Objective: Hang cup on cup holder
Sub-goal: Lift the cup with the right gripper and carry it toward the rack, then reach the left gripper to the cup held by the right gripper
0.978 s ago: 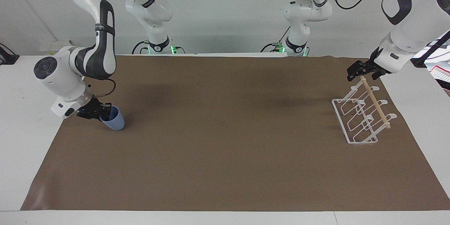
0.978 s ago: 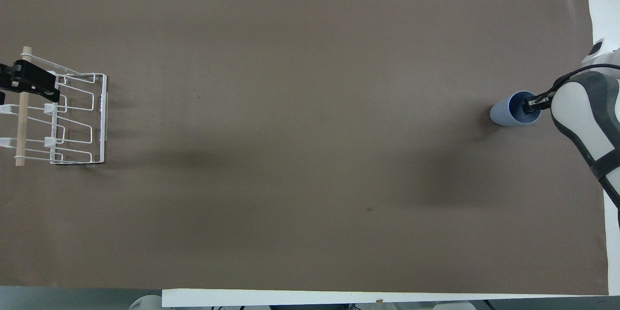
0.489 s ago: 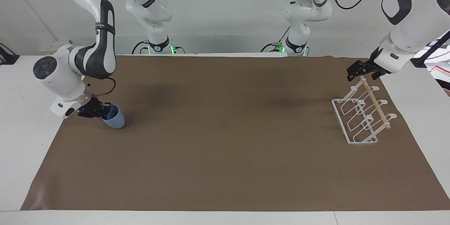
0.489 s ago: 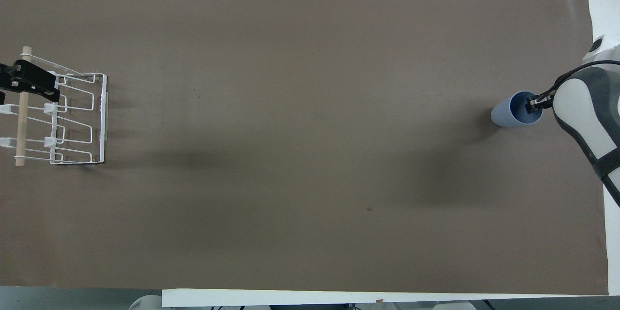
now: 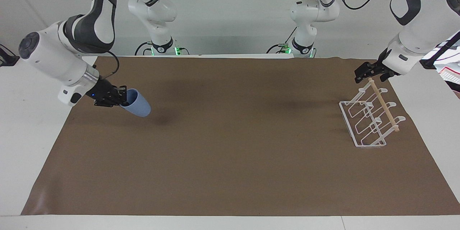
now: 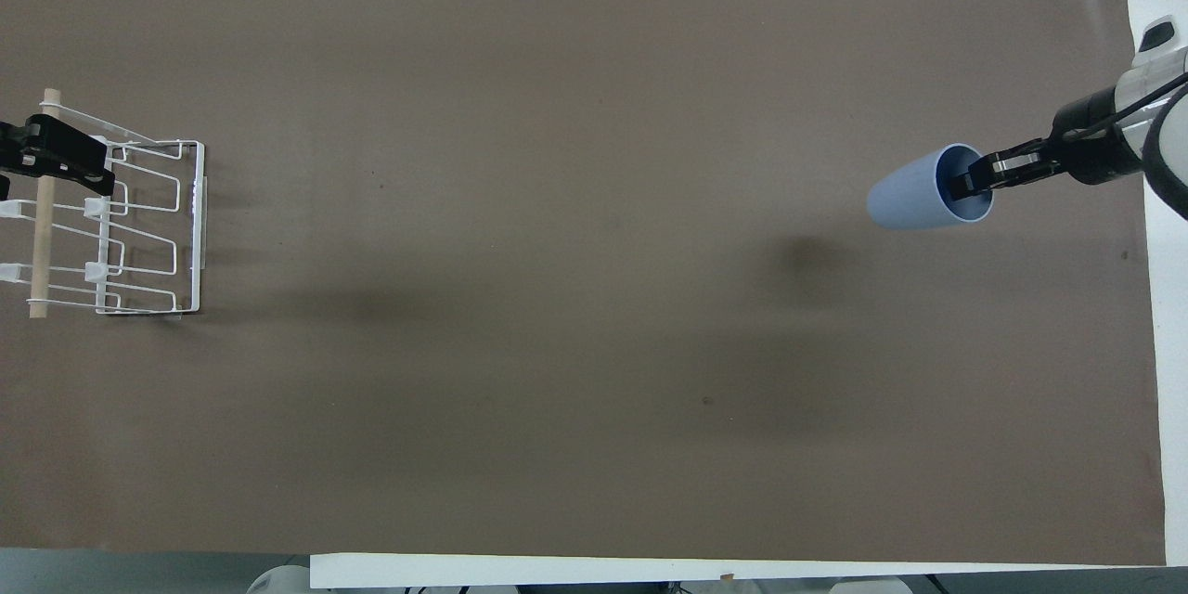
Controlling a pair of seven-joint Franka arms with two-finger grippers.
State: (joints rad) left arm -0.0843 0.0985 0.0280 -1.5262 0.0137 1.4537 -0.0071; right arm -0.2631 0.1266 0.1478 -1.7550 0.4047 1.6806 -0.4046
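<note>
The light-blue cup (image 5: 138, 107) (image 6: 914, 200) hangs tilted on its side above the brown mat at the right arm's end of the table, its shadow below it. My right gripper (image 5: 120, 99) (image 6: 970, 184) is shut on its rim, one finger inside the mouth. The white wire cup holder (image 5: 347, 125) (image 6: 198, 223) stands at the left arm's end, a thin wooden rod (image 5: 383, 105) (image 6: 40, 241) across its top. My left gripper (image 5: 370, 72) (image 6: 51, 160) is open over one end of that rod and holds nothing.
A brown mat (image 5: 230, 158) covers most of the white table (image 5: 21, 122). A red-and-white object (image 5: 451, 75) lies at the table's edge past the left arm. Nothing else stands on the mat between the cup and the holder.
The right gripper has lifted the cup off the mat and carried it toward the middle of the table, tipping it further onto its side. The left arm has not moved.
</note>
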